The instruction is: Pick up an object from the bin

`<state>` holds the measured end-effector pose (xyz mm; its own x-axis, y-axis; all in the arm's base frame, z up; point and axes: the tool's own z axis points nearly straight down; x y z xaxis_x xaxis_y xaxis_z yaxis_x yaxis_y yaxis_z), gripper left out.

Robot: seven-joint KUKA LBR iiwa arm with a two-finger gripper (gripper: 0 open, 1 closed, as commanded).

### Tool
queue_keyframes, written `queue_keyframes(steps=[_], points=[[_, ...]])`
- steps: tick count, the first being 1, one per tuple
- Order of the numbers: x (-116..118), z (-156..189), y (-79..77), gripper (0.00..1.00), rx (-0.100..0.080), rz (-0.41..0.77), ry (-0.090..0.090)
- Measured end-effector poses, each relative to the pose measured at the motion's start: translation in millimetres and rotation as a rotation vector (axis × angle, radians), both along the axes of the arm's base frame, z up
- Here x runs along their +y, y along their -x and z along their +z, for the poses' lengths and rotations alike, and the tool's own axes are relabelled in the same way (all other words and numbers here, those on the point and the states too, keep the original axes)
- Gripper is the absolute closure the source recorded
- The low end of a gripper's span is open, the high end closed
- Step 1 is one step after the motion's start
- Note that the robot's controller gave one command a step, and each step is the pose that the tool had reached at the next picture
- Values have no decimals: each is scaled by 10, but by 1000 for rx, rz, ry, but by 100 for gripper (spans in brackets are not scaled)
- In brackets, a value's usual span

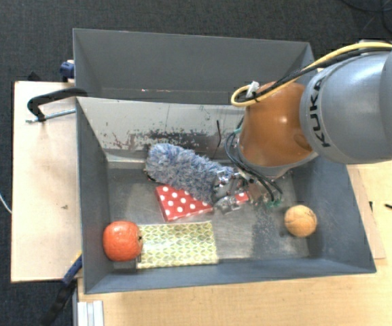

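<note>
My gripper is low in the middle of the bin, below the orange cover of the wrist. Its metal fingers sit at the right edge of a red cloth with white dots and against the right end of a fluffy blue-grey duster. Whether anything is between the fingers is hidden. A small tan ball lies to the right of the gripper, apart from it.
An orange fruit-like ball rests in the front left corner. Beside it lies a flat yellow-green patterned cloth along the front wall. The arm comes in from the right, above the bin's right wall.
</note>
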<state>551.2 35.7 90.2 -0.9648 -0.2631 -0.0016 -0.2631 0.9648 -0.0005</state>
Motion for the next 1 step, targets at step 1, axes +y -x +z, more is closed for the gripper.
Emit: queue_keyframes(steps=[1], points=[[4, -22, -1, 0, -3, -1, -1]])
